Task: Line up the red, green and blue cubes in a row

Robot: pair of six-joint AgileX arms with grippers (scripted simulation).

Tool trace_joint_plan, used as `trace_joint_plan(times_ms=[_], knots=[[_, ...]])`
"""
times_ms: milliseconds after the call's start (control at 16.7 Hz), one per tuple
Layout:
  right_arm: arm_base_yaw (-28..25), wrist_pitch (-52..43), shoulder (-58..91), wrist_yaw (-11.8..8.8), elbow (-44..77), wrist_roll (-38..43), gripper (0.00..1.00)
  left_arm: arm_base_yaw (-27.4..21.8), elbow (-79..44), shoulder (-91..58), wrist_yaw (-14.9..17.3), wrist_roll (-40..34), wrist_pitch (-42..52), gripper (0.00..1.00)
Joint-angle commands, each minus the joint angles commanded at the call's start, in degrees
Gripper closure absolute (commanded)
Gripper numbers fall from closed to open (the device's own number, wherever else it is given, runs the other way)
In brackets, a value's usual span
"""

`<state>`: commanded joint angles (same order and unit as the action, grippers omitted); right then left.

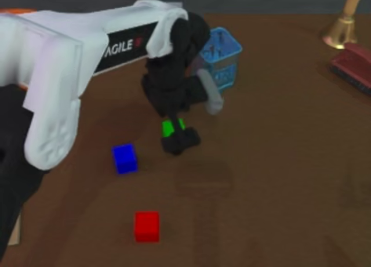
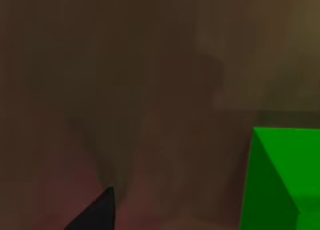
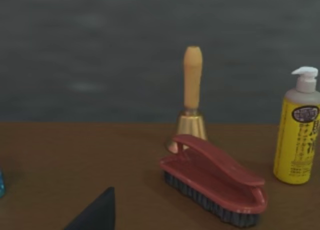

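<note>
Left gripper (image 1: 175,133) sits mid-table, fingers open at the green cube (image 1: 172,127); the cube shows only as green slivers between the black fingers, and fills a corner of the left wrist view (image 2: 282,180). Blue cube (image 1: 124,158) lies just left of the gripper, red cube (image 1: 146,226) nearer the front edge, both apart. Right gripper is out of the top view; cannot tell its fingers. Brown wood-grain table (image 1: 278,180), dark grey backdrop. Light-blue mesh bin (image 1: 223,61) behind the arm. Far right: brass bell (image 3: 192,107) with wooden handle, red scrub brush (image 3: 215,180), yellow pump bottle (image 3: 299,135).
</note>
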<state>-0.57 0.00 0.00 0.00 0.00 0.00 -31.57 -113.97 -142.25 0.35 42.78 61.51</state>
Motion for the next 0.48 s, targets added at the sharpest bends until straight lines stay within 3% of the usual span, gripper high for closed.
trace_joint_plan(times_ms=[300, 480], knots=[[0.0, 0.0, 0.0, 0.0, 0.0, 0.0, 0.0, 0.0, 0.7, -0.3, 0.0, 0.0, -0.8, 0.0], [0.0, 0.0, 0.0, 0.0, 0.0, 0.0, 0.0, 0.0, 0.7, -0.3, 0.0, 0.0, -0.8, 0.23]])
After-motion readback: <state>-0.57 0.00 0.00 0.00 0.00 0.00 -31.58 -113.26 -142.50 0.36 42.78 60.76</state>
